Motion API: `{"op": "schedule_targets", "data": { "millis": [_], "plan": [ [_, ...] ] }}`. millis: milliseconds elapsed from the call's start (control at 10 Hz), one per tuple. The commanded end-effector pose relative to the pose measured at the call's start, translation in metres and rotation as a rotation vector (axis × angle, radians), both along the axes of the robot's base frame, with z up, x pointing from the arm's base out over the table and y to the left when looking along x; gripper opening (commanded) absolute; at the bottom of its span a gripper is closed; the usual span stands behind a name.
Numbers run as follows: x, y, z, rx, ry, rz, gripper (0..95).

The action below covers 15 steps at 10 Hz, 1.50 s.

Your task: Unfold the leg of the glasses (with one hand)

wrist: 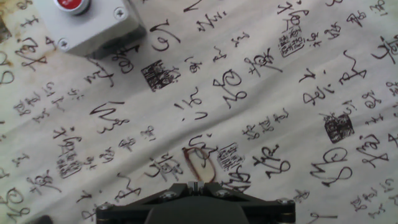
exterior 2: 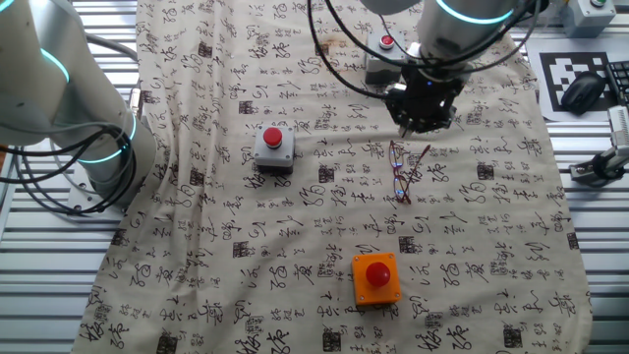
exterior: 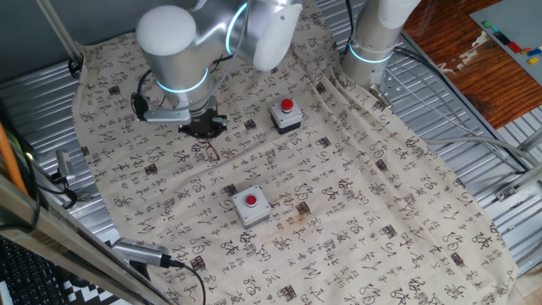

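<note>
Glasses (exterior 2: pixel 401 172) are seen lying on the printed cloth (exterior 2: pixel 246 295) that covers the counter, just in front of and below the hand (exterior 2: pixel 423 118), between a grey button box with a red button (exterior 2: pixel 274 146) and the orange button box (exterior 2: pixel 376 278). In the other fixed view the thin reddish frame (exterior: pixel 209 151) is seen just beside the hand (exterior: pixel 201 127), seemingly apart from it. In the hand view only one lens rim (wrist: pixel 199 165) shows, just above the hand's body at the lower edge; the fingers themselves are out of view there. How far the hand is open cannot be told from any picture, and nothing is seen to be held in it. Whether a leg is folded or already swung out cannot be made out with certainty, though a thin strand does seem to stick out from the frame. The task is judged to be at an early or middle stage: the glasses rest on the cloth, and an opened leg is not confirmed.
</note>
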<state>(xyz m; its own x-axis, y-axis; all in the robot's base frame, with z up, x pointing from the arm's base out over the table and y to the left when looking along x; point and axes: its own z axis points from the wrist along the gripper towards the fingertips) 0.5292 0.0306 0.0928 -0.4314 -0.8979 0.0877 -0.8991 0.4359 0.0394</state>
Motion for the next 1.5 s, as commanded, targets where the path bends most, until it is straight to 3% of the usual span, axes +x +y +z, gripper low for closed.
{"op": "schedule_targets", "data": {
  "millis": [100,500,1500],
  "plan": [
    [0.000,-0.001,-0.001,-0.003,-0.006,0.006,0.0],
    [0.004,-0.008,-0.005,-0.022,-0.013,0.034,0.0],
    [0.008,-0.042,0.002,-0.033,-0.004,0.114,0.0]
  ]
}}
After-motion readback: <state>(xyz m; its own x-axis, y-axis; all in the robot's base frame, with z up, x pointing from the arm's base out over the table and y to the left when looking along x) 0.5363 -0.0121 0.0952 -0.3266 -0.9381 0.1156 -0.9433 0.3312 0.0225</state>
